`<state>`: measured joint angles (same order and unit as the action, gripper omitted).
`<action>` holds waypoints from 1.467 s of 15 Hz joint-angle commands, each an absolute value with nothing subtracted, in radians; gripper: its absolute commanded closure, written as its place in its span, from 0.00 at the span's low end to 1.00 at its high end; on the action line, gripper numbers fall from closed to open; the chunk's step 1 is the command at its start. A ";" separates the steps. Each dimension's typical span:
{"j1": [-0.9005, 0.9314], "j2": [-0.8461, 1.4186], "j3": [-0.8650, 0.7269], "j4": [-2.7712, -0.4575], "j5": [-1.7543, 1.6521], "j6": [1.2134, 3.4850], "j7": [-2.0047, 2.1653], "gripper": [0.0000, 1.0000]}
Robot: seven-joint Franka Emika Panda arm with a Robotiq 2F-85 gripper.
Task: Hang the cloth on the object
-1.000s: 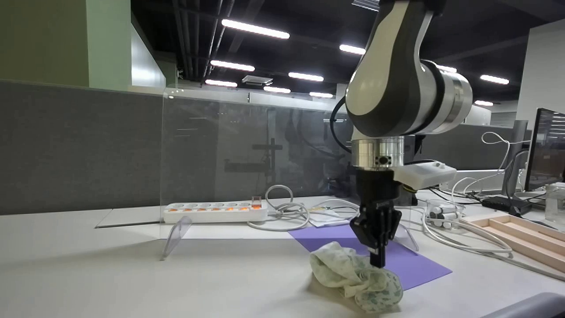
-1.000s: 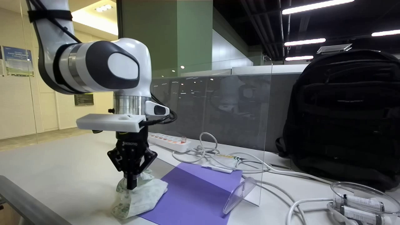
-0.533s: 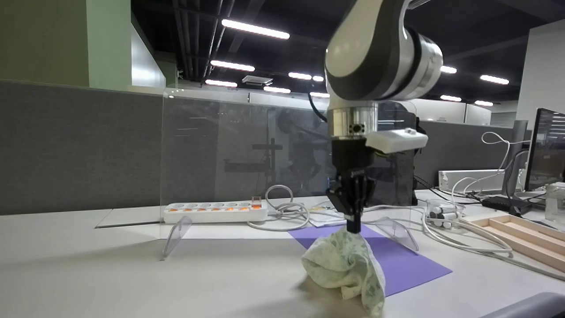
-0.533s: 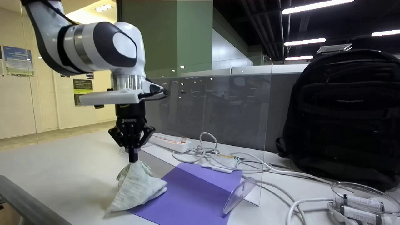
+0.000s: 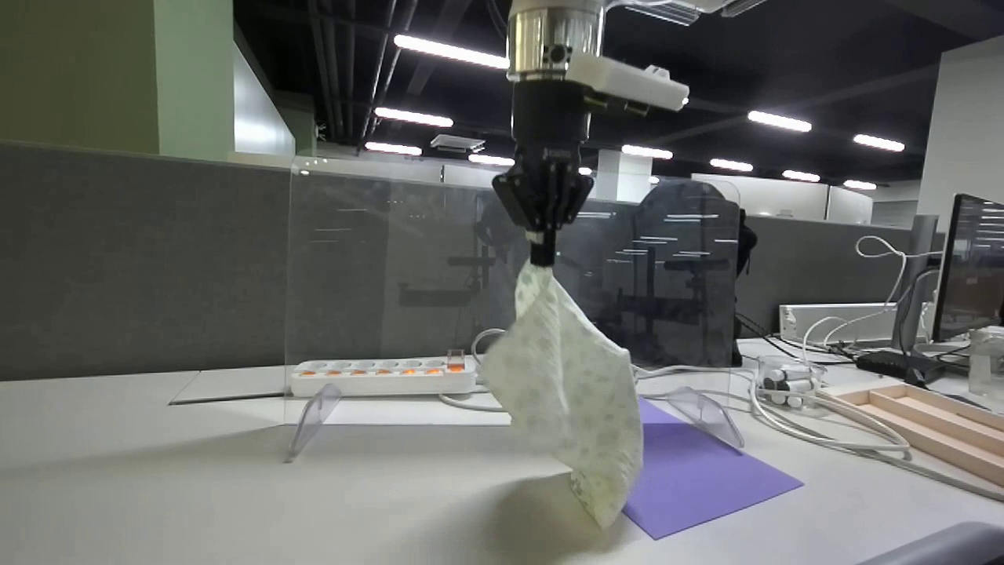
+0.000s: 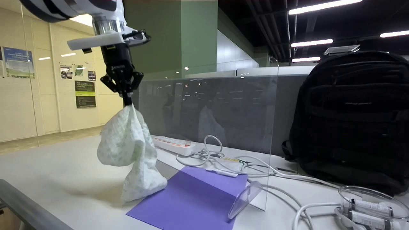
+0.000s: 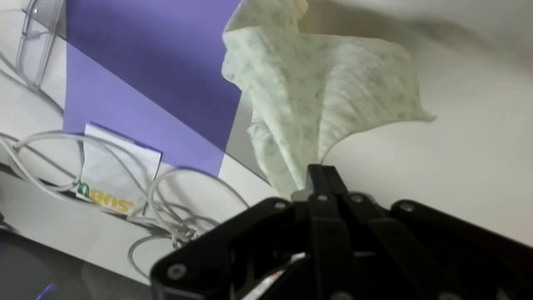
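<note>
The pale green patterned cloth (image 5: 569, 377) hangs from my gripper (image 5: 542, 253), with its lower end near the table. I cannot tell if that end touches. It shows in an exterior view (image 6: 140, 153) and in the wrist view (image 7: 287, 83). My gripper is shut on the cloth's top in both exterior views (image 6: 127, 100); in the wrist view its fingertips (image 7: 316, 177) are together with cloth running out from them. A clear upright panel (image 5: 376, 275) on clear feet (image 5: 314, 422) stands on the table behind the cloth; it also shows in an exterior view (image 6: 217, 105).
A purple sheet (image 5: 698, 482) lies under the panel. A white power strip (image 5: 384, 379) and looped cables (image 6: 211, 155) lie behind it. A black backpack (image 6: 354, 124), a clear container with small bottles (image 6: 370, 210), a wooden tray (image 5: 933, 431) and a monitor (image 5: 973, 271) stand nearby.
My gripper has risen with the cloth in it, from low at the table to well above it. The bunched cloth has unfolded and now hangs long below the fingers.
</note>
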<state>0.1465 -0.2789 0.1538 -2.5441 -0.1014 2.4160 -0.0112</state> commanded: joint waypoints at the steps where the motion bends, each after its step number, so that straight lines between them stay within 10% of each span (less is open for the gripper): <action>1: 0.151 -0.297 0.157 -2.530 -0.097 2.401 -0.014 0.99; 22: 0.043 -0.236 0.232 -2.233 -0.408 2.695 0.088 1.00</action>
